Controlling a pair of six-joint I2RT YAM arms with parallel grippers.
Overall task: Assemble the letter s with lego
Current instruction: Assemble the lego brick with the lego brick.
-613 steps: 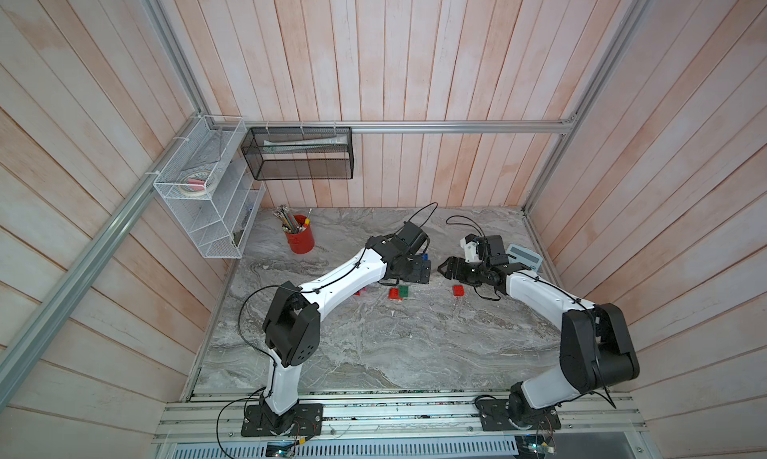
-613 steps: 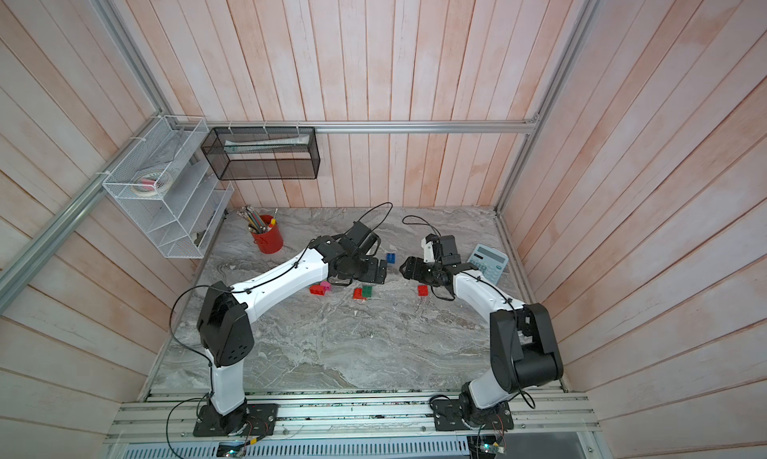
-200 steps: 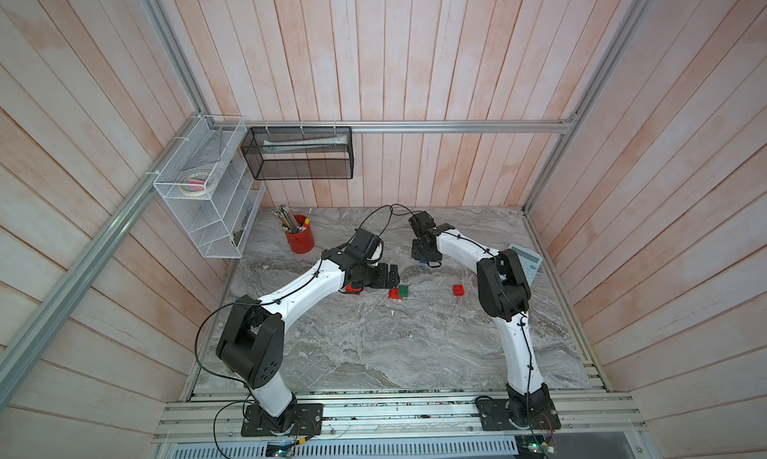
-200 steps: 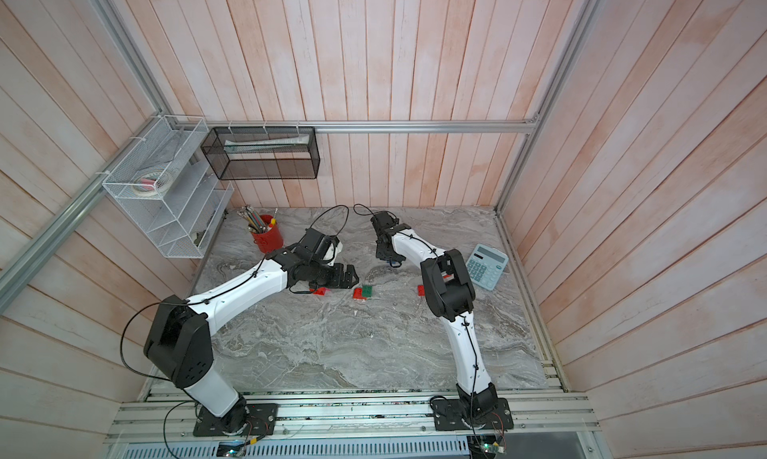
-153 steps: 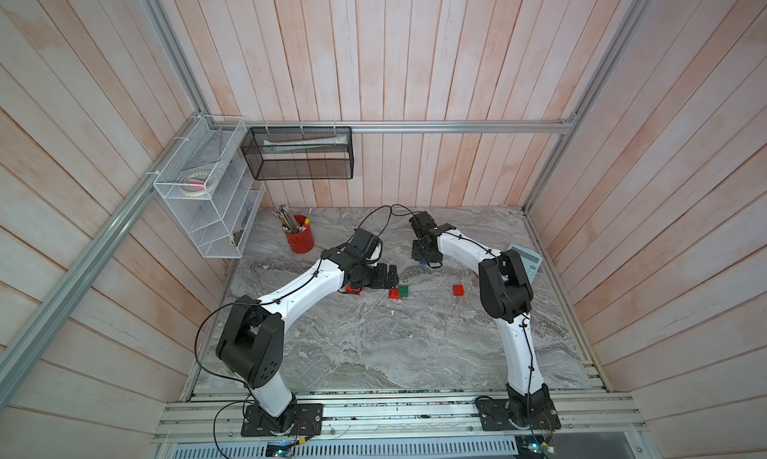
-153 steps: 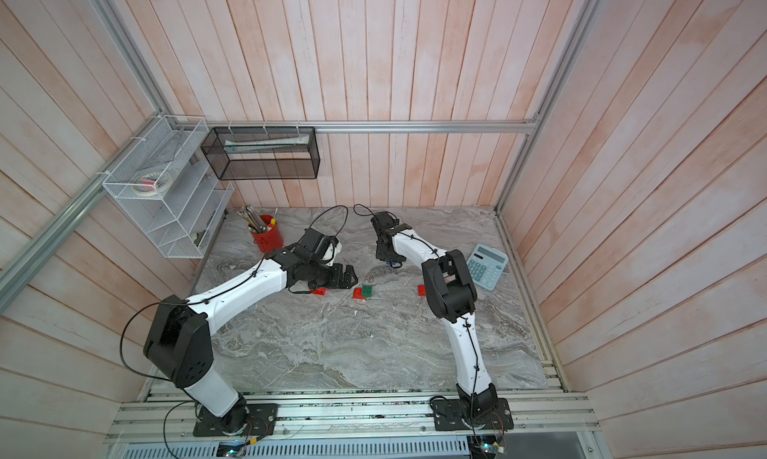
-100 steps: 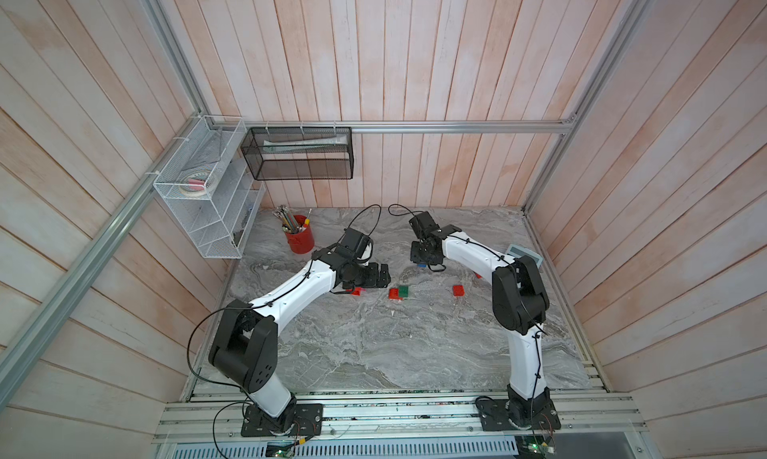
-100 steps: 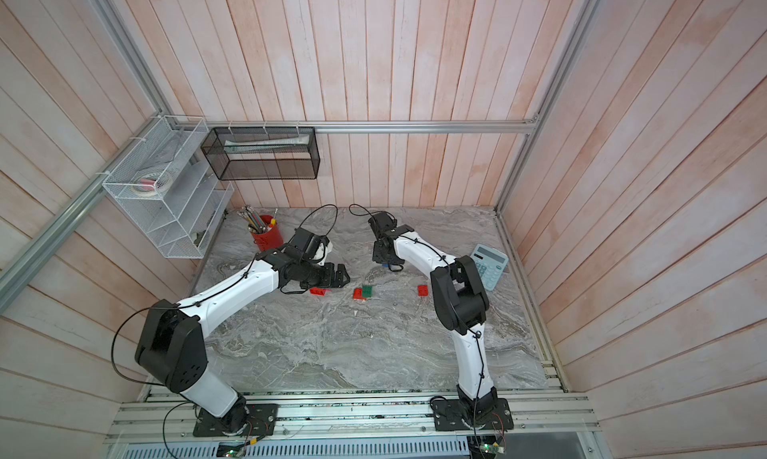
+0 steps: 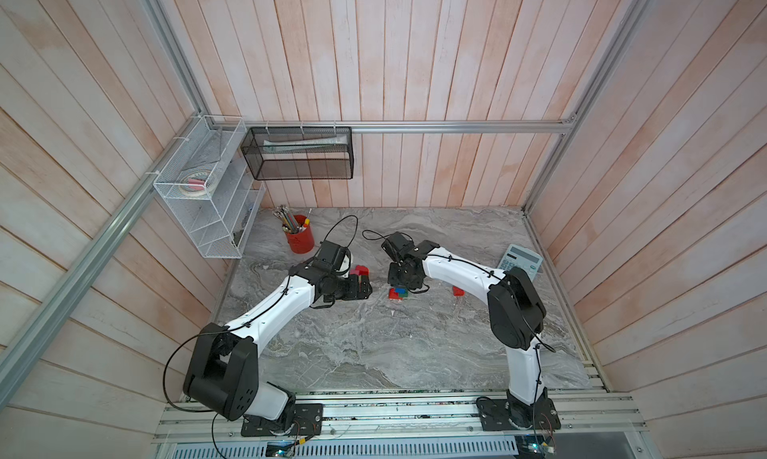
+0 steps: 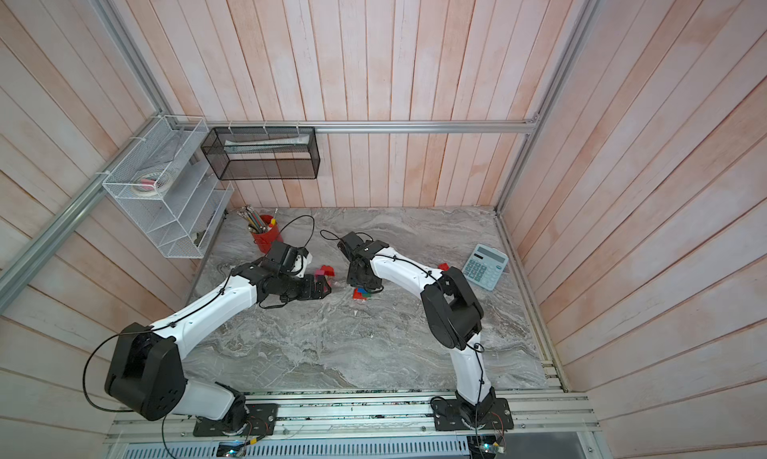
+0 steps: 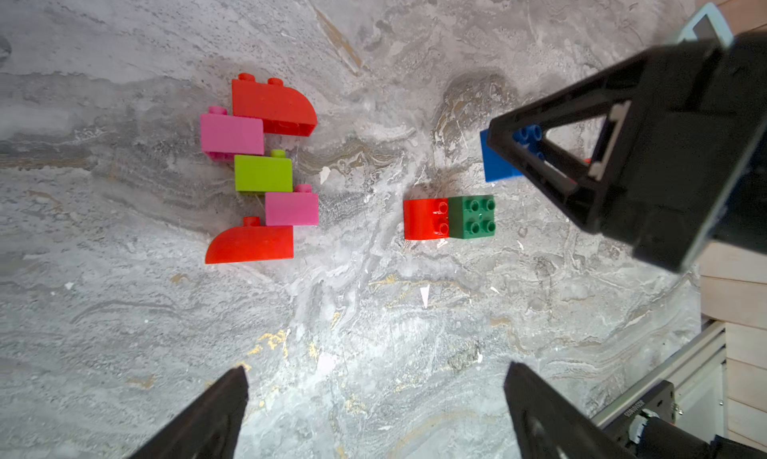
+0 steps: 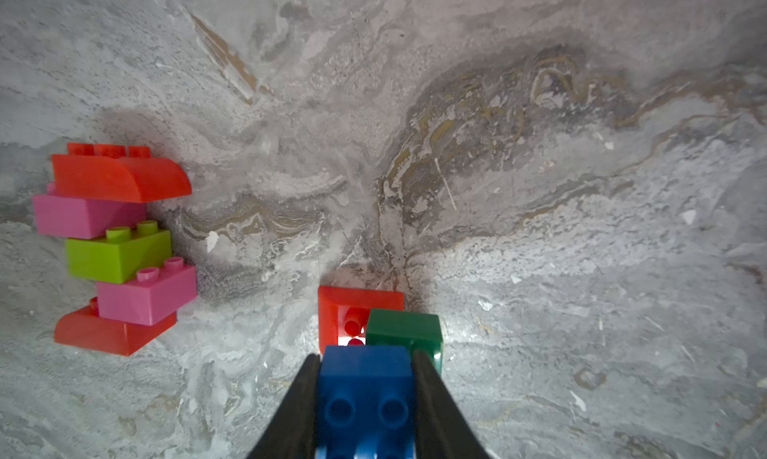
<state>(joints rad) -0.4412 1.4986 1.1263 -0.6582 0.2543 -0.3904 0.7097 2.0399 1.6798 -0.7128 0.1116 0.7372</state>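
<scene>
Evidently the letter is nearly done. In a top view the left hand (image 9: 364, 289) hangs low over the desk (image 9: 373, 353), just beside the lego S (image 9: 360, 270), and the right hand (image 9: 400, 286) sits over loose bricks.

From the left wrist, that hand's fingers stand wide apart and empty, likely keeping clear of the five-brick S lying flat. Nearby, a red brick (image 11: 423, 219) touches a dark green brick (image 11: 472, 217).

From the right wrist, the right hand is clamped on a blue brick (image 12: 365, 390) beside that pair, probably to carry it over.
</scene>
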